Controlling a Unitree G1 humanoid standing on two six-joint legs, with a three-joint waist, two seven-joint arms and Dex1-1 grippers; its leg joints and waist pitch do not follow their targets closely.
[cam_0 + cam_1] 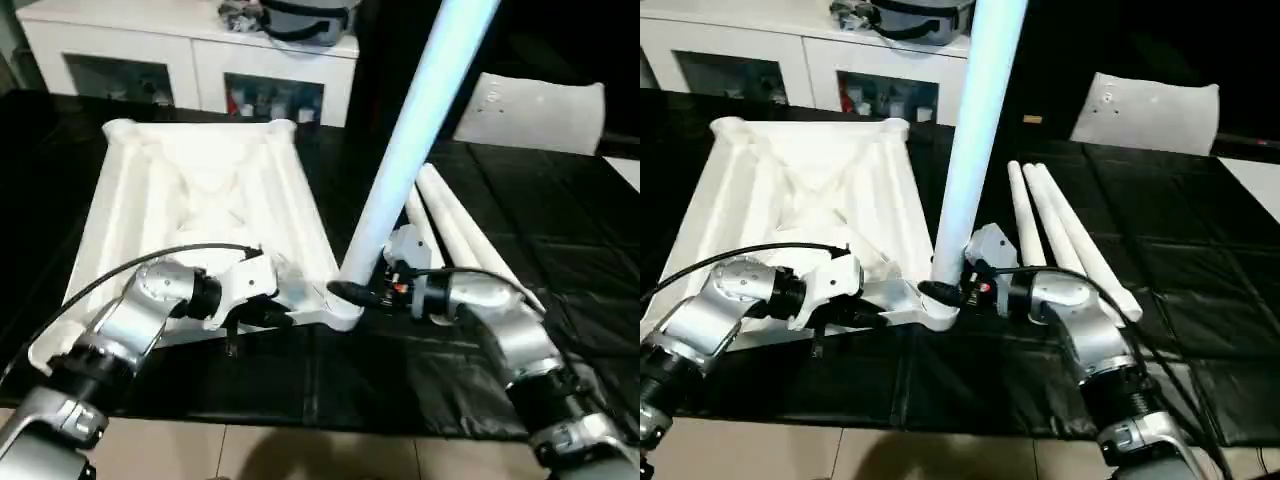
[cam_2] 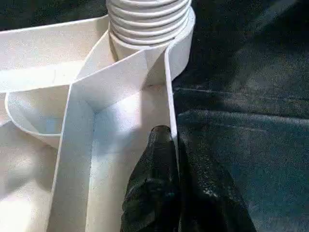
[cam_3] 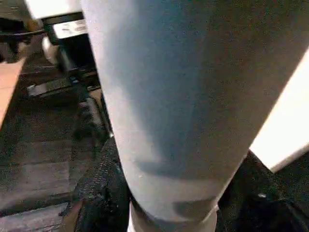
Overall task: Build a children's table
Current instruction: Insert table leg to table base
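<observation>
The white tabletop [image 1: 200,200] lies upside down on the black mat, ribs up. A long white leg [image 1: 410,130] stands tilted in its near right corner socket [image 1: 345,312], threaded end [image 2: 147,19] seated in the socket. My right gripper [image 1: 352,292] is shut on the leg's base, black fingers [image 3: 96,193] on both sides of it. My left gripper [image 2: 175,159] is shut on the tabletop's near edge wall, close to that socket. Three more legs [image 1: 1060,235] lie side by side on the mat to the right.
A white chair back stands behind the mat's far edge, at the right. White cabinets [image 1: 190,60] stand behind the table. The mat's near edge [image 1: 330,425] meets a light floor.
</observation>
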